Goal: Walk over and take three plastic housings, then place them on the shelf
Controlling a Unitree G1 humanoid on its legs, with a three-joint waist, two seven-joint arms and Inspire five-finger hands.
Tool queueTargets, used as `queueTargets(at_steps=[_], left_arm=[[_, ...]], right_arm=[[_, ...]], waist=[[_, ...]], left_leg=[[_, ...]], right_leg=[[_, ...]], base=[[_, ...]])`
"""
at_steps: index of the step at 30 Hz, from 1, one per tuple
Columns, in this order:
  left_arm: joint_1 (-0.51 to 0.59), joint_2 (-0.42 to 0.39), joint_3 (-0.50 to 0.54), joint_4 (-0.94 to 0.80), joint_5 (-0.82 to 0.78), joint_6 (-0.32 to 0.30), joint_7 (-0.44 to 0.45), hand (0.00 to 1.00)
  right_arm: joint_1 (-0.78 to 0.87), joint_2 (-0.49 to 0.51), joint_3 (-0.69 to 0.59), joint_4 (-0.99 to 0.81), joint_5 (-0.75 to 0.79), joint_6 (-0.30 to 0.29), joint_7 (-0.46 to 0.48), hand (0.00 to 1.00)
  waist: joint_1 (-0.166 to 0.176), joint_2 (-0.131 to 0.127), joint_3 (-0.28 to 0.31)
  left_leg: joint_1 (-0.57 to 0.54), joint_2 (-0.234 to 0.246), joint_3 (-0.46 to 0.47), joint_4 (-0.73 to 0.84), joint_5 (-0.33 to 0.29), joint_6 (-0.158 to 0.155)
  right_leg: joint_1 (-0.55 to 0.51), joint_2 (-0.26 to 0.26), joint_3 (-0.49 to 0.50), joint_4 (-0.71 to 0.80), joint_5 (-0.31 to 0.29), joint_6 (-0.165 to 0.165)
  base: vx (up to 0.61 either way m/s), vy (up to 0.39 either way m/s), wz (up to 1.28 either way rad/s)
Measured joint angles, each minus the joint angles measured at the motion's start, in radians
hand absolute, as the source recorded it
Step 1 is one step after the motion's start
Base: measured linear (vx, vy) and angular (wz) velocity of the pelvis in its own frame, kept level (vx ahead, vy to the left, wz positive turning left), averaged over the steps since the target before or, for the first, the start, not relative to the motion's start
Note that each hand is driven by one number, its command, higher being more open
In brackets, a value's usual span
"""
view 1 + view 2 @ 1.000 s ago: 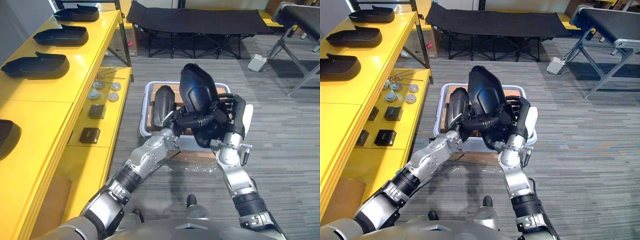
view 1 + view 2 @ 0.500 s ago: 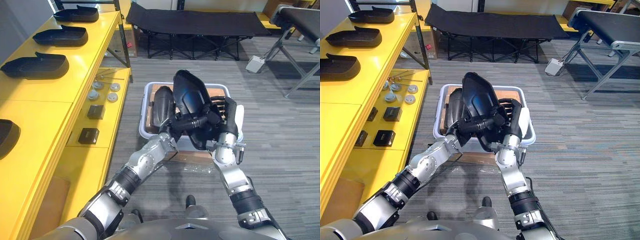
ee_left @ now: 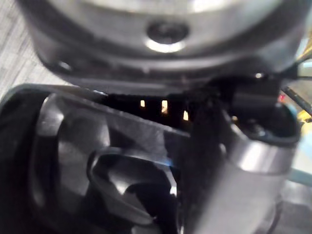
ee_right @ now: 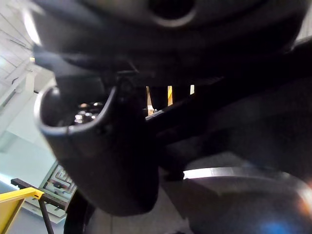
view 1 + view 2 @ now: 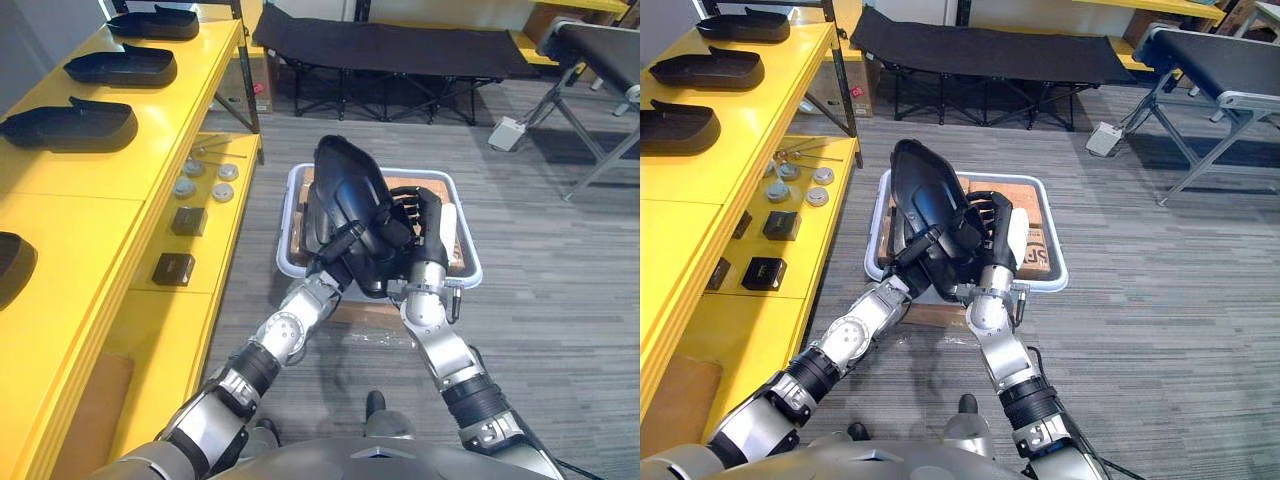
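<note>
**Both hands on one housing, over the bin**

The robot's got a black plastic housing (image 5: 348,190) held up on end, right above the white bin (image 5: 468,262) on the grey floor. The left hand (image 5: 343,247) grips its lower edge from the left, fingers curled round it. The right hand (image 5: 422,224) clamps the right side, fingers wrapped over the rim. The yellow shelf (image 5: 90,220) runs along the left, with more housings (image 5: 70,128) lined up on its top level toward the far end. Small dark boxes (image 5: 174,268) sit on its lower level. A black folding cot (image 5: 380,45) stands at the far side.
</note>
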Motion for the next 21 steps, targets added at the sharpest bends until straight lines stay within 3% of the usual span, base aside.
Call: queueTargets(at_steps=[8,9,17,21], left_arm=[[0.005,0.000,-0.030,0.000,-0.042,-0.044,-0.030,0.00],[0.007,0.000,-0.037,0.000,-0.042,-0.064,-0.039,0.00],[0.053,-0.051,-0.037,-0.003,-0.023,-0.128,-0.054,0.00],[0.054,-0.058,-0.035,-0.025,0.152,-0.155,-0.032,0.00]], right_arm=[[0.004,-0.009,0.003,-0.019,-0.023,-0.001,0.004,0.00],[0.008,-0.009,0.007,-0.029,-0.025,-0.002,0.006,1.00],[0.044,-0.008,0.005,-0.080,-0.027,-0.057,0.003,1.00],[0.075,-0.008,-0.005,-0.087,-0.017,-0.063,0.001,1.00]], waist=[[-0.012,-0.003,0.000],[-0.013,-0.003,0.000],[-0.011,-0.006,0.000],[-0.006,-0.006,0.000]], left_leg=[[0.002,0.001,0.001,0.000,0.000,0.000],[0.005,0.001,0.001,-0.001,0.000,0.000],[0.016,0.001,0.004,-0.010,0.000,-0.001],[0.016,0.001,0.004,-0.013,0.000,-0.001]], right_leg=[[0.002,0.001,-0.001,0.000,-0.001,-0.001],[0.004,0.001,-0.001,0.000,-0.001,-0.001],[0.010,0.001,-0.002,0.001,-0.004,-0.005],[0.008,0.001,-0.003,0.001,-0.004,-0.005]], base=[[0.00,0.000,0.00],[0.00,0.000,0.00],[0.00,0.000,0.00],[0.00,0.000,0.00]])
